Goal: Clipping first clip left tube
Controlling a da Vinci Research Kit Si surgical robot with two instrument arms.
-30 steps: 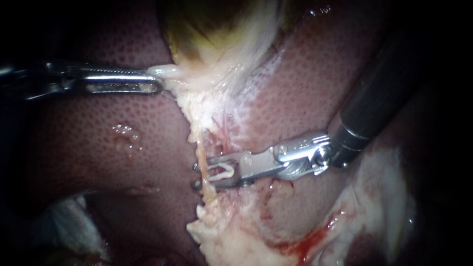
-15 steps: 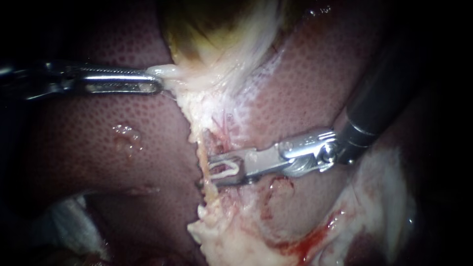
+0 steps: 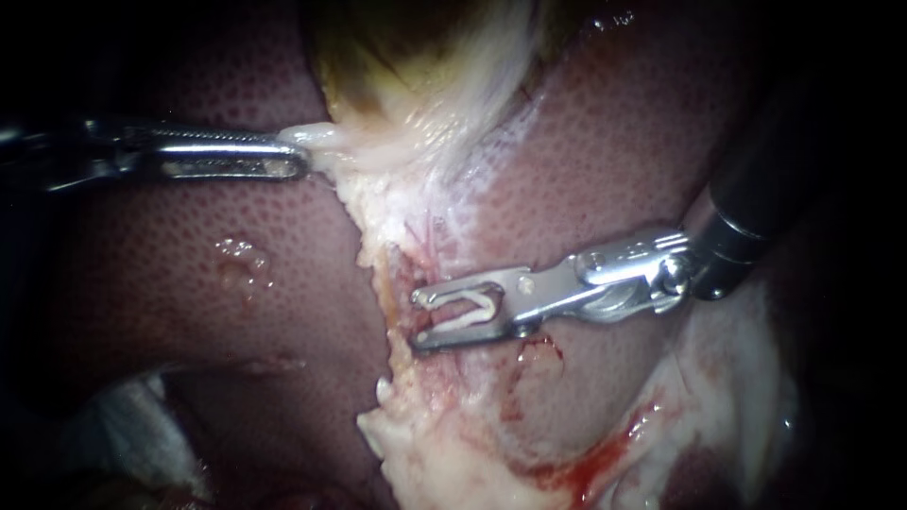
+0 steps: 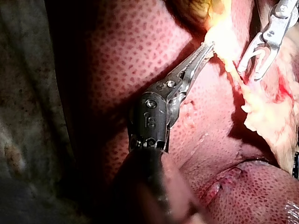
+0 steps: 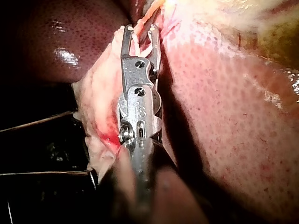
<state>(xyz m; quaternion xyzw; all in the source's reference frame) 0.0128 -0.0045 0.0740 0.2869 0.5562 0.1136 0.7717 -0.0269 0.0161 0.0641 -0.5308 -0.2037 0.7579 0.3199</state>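
White in colour, the clip [image 3: 470, 312] sits between the jaws of the right instrument [image 3: 418, 321], one leg against each jaw. These jaws stand apart and hold only the clip. Their tips lie just beside the tan tube [image 3: 387, 300], on its right, and the tube is outside them. The left instrument [image 3: 300, 156] has its jaws clamped on pale tissue [image 3: 321, 140] at the lower edge of the gallbladder [image 3: 397, 57], above the liver [image 3: 189, 246].

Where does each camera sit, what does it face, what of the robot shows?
Endoscope: close to the liver, facing the gallbladder's edge; both instruments show.
Left wrist: from its arm, along the left instrument to pale tissue in its jaws.
Right wrist: likewise, along the right instrument holding a clip.
Endoscope and left wrist share both instruments.
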